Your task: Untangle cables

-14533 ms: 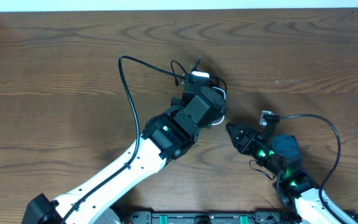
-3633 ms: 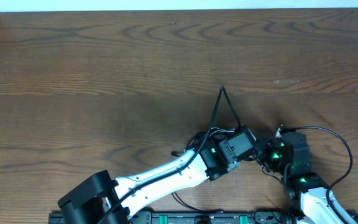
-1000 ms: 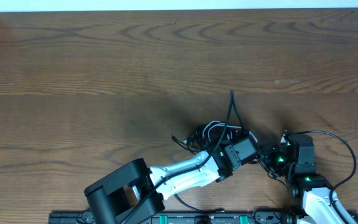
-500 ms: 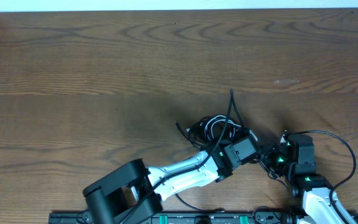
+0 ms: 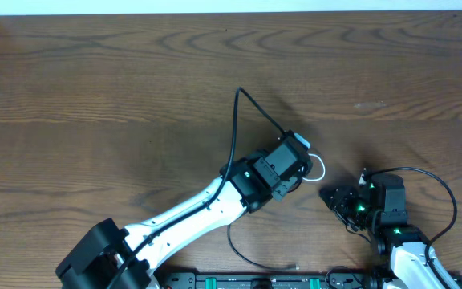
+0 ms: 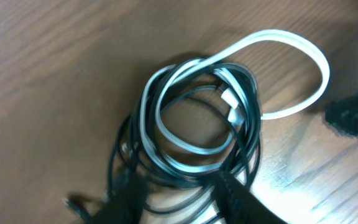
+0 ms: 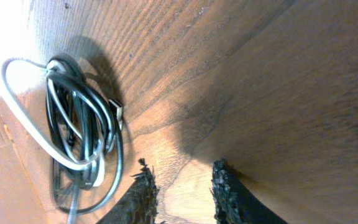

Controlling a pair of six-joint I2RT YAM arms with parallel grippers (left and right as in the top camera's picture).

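Robot arms: two, the left arm (image 5: 203, 205) reaching in from the near left, the right arm (image 5: 399, 249) at the near right.
Grippers: two, the left gripper (image 6: 180, 198) and the right gripper (image 7: 184, 190).
Fingers (image 7: 143, 194): two on each gripper, four in all.
Cable bundle (image 6: 191, 130): one, right of the table's middle.
Whitish strand (image 6: 294, 53): one, in the bundle.
Black cords (image 6: 248, 134): several loops; how many separate cords, I cannot tell.
Plug ends: at least two, one pale (image 6: 229, 98), one dark and blurred (image 6: 73, 200).
Arm wires: two, one on the left arm (image 5: 235, 132), one on the right (image 5: 438, 183).
Table (image 5: 95, 96): one.
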